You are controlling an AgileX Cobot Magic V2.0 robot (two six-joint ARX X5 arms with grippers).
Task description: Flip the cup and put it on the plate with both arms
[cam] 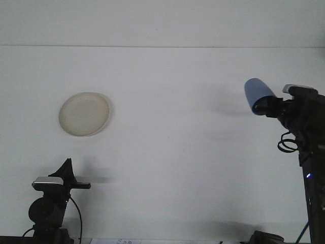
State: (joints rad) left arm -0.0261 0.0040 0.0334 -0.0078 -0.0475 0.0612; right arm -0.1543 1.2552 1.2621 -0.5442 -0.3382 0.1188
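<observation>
Carrying: blue cup (258, 95), clamped in right pincer (268, 104), hanging tilted above the surface (183, 152) at far right. Plate (84, 113) lying well apart, far left. Left pincer (67, 168) waiting near left; finger state: cannot tell. Advice: keeping the grip firm, travelling level toward the middle for handover.

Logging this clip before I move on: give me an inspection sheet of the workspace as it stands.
Surface: white table, bare between the arms.
Job's things: cream plate at left, nothing on it; blue cup held off the table, tilted.
Clutter: nothing seen.
Grippers: right gripper shut on the blue cup; left gripper low at front left, holding nothing, fingers' state unclear.
Cables: black cable by the left arm; looped cable under the right wrist.
Surroundings: pale wall behind the table.
</observation>
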